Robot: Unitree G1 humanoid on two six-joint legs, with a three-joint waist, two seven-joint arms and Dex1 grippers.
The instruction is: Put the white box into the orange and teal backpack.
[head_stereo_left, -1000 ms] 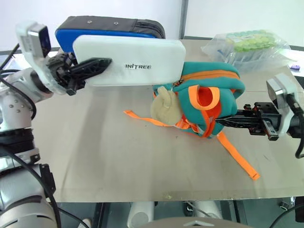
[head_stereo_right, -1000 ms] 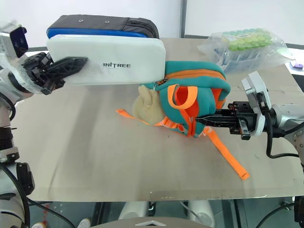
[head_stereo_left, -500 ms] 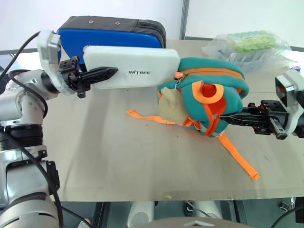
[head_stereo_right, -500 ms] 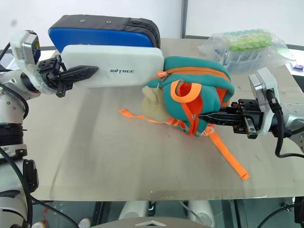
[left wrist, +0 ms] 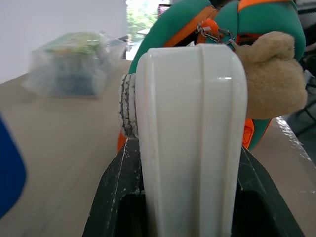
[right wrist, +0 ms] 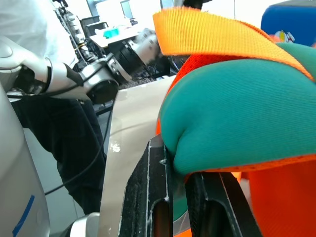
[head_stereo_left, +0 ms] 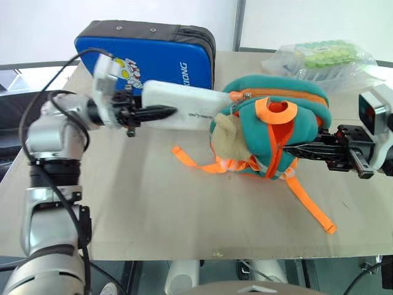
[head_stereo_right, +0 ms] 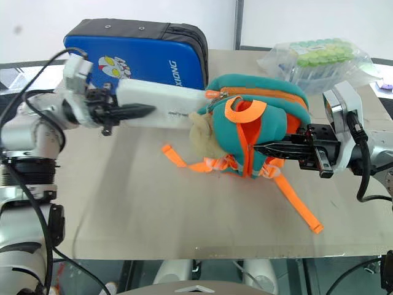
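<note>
And the left arm has swung in across the table since a second ago, carrying the white box (head_stereo_left: 184, 106) down and over toward the bag, so the blue pad (head_stereo_left: 161, 56) behind it now shows its printed face! The left gripper (head_stereo_left: 161, 112) has its black fingers clamped on the near end of the box, one on each broad face, clear in the left wrist view where the white case (left wrist: 191, 138) rises between them. The box lies roughly level in the air, its long axis running across the table from the gripper to the orange and teal backpack (head_stereo_left: 276, 132), its far end right at the teal zipper band and the beige plush charm (head_stereo_left: 226, 136); whether it has gone into the opening I cannot tell. On the other side, the right gripper (head_stereo_left: 293, 149) is pinched shut on the backpack's teal and orange fabric, holding the bag up off the beige table (head_stereo_left: 153, 203), orange straps (head_stereo_left: 310, 203) trailing on the surface. Further back, a clear plastic bag (head_stereo_left: 319, 58) holds green items.
</note>
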